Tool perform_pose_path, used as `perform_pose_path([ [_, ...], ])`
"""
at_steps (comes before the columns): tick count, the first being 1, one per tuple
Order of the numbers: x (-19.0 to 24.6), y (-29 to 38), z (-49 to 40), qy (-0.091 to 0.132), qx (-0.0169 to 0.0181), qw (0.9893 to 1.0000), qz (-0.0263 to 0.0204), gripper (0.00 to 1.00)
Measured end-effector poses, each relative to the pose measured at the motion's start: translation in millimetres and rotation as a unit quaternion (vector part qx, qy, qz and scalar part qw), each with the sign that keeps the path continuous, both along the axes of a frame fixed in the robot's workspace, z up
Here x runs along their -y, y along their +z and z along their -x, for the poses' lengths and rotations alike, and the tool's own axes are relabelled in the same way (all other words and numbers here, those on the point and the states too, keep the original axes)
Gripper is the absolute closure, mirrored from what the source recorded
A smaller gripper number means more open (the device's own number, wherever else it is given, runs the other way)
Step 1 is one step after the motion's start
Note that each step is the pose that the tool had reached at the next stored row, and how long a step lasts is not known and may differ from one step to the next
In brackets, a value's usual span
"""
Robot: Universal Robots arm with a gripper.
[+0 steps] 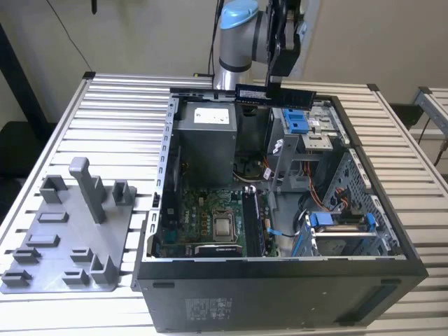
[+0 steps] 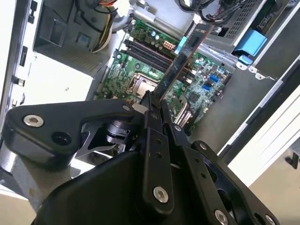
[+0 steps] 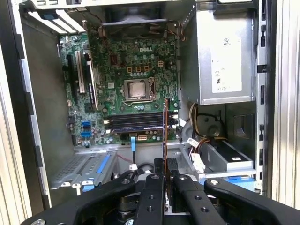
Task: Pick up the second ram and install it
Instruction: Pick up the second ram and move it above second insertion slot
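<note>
Exterior view: one robot arm [image 1: 234,28] comes down in the upper middle of the frame, and its gripper [image 1: 274,85] hangs over the far rim of one open computer case [image 1: 280,294]. The jaws are drawn narrow and clamp the second ram [image 1: 302,96]. It is one dark stick, lying level, and it is gripped near the middle of its length. The stick is in the air above the case, over the area between the one grey power-supply box [image 1: 206,140] and the drive cage, and it touches nothing inside. Lower in the case lies one green motherboard [image 1: 203,217] with one square processor socket [image 1: 224,226]. At the exterior view's left, on the ribbed worktop [image 1: 119,112], stands one grey fixture tray [image 1: 63,231] with several upright posts, one of them taller than the others.

In the second wrist view the gripper [image 2: 154,105] holds the ram [image 2: 180,61] over the motherboard [image 2: 206,84], well apart from it. In the first wrist view the ram [image 3: 165,126] appears edge-on, rising from the gripper [image 3: 164,164], with the dark memory slots [image 3: 136,123] behind it. How many slots there are I cannot tell.
</note>
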State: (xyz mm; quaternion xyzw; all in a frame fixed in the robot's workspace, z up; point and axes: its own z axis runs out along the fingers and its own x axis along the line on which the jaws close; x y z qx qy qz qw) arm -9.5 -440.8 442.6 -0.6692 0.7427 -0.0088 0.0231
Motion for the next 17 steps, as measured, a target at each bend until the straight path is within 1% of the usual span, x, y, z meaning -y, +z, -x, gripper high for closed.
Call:
perform_pose_path([
  [11,0.0,0.0,0.0,-0.001,0.0000,1.0000,0.0000,0.86],
  [14,0.0,-0.1,0.0,-0.006,0.0000,1.0000,0.0000,0.86],
  [17,0.0,-0.3,0.4,-0.015,0.0000,0.9999,0.0000,0.86],
])
